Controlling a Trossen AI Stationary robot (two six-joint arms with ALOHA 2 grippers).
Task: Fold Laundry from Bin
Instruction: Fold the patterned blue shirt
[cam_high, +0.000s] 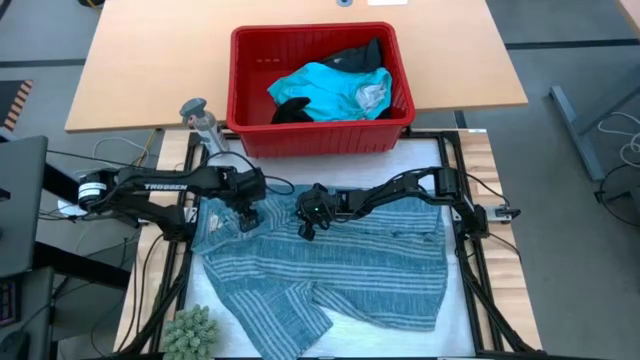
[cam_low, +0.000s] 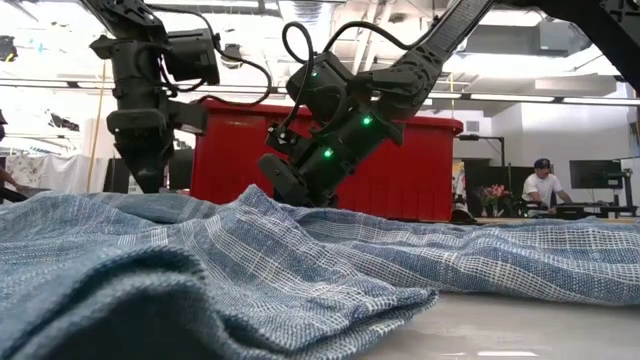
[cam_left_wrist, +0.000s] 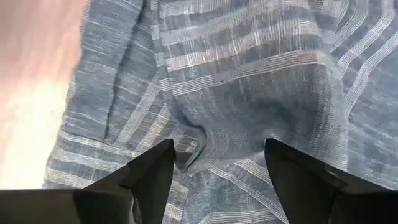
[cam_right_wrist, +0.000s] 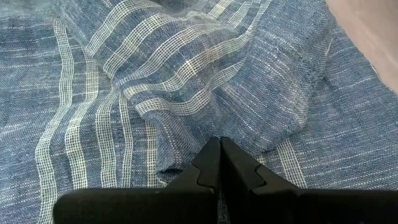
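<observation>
Striped garment (cam_high: 330, 275): spread, unfolded | left end effector (cam_high: 243, 216): fingers apart | right end effector (cam_high: 308, 222): pinching its cloth | bin (cam_high: 322, 133): turquoise, black garments remaining

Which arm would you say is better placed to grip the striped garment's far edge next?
Left, probably: the left gripper is open, fingers straddling a fold of the striped garment. The right gripper is shut.
</observation>
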